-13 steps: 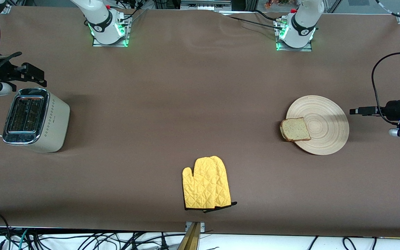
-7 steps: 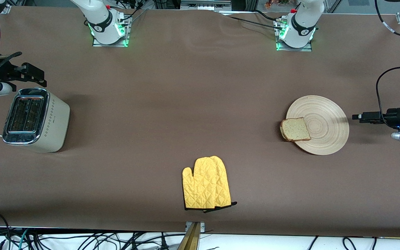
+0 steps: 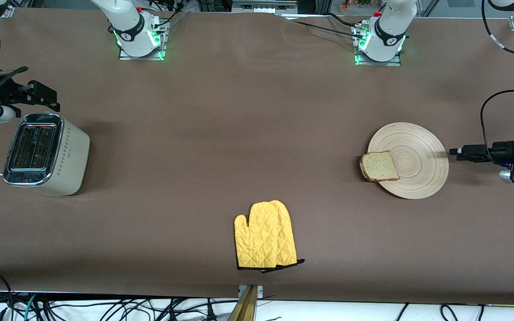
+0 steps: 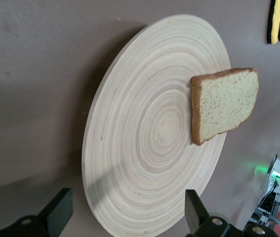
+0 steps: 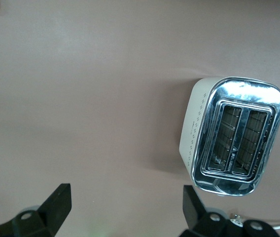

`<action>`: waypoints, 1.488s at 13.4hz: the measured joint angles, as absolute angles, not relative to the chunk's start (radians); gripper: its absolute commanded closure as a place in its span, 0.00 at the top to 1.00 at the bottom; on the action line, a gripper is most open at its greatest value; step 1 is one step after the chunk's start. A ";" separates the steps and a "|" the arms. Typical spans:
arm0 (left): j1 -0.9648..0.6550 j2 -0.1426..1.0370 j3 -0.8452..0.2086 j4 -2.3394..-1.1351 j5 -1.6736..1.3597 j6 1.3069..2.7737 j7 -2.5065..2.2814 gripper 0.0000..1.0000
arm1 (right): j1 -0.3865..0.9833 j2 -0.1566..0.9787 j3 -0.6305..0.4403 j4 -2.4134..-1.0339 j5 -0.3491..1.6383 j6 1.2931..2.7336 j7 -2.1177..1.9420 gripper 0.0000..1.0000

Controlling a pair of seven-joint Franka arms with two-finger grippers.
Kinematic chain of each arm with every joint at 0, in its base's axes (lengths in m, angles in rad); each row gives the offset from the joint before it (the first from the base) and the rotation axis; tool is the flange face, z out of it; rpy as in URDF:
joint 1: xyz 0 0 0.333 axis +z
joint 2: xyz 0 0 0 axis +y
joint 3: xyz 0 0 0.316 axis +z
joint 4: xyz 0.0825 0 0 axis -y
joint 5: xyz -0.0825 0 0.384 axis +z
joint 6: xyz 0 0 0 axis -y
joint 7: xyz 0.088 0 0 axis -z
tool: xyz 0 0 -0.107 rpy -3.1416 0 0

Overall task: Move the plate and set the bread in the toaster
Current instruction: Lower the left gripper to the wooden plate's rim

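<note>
The left pincer [image 3: 455, 151], jaws wide apart and empty, sits beside the round wooden plate [image 3: 420, 167] holding speckled bread [image 3: 378, 166]. The right pincer [image 3: 45, 96], also wide apart, hangs by the shiny toaster [image 3: 45, 154].

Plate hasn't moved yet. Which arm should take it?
Left. The left gripper sits low beside the plate rim, jaws open toward it. The right gripper waits by the toaster, at the table's other end.

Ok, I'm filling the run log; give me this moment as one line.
left gripper: open beside plate | right gripper: open by toaster | bread: on plate edge | toaster: empty
</note>
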State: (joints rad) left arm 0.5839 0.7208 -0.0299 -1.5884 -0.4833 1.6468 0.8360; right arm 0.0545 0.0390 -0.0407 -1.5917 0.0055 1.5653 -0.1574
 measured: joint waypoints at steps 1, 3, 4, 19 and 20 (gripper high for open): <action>0.584 0.737 -0.030 -1.588 -0.484 1.647 0.865 1.00 | 0.054 0.039 -0.041 -1.592 0.006 1.565 -0.157 1.00; 0.584 0.761 -0.030 -1.588 -0.491 1.647 0.892 1.00 | 0.054 0.039 -0.041 -1.592 0.006 1.565 -0.157 1.00; 0.585 0.770 -0.030 -1.588 -0.505 1.647 0.894 1.00 | 0.054 0.039 -0.041 -1.592 0.006 1.565 -0.157 1.00; 0.612 0.834 -0.031 -1.584 -0.603 1.636 0.900 0.00 | 0.055 0.039 -0.040 -1.592 0.005 1.565 -0.157 1.00; 0.613 0.834 -0.031 -1.581 -0.606 1.626 0.903 0.00 | 0.055 0.039 -0.040 -1.592 0.005 1.565 -0.157 1.00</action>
State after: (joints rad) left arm 0.6130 0.8339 -0.0308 -1.5807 -0.6057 1.6264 0.9027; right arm 0.0551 0.0390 -0.0402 -1.5917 0.0055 1.5653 -0.1573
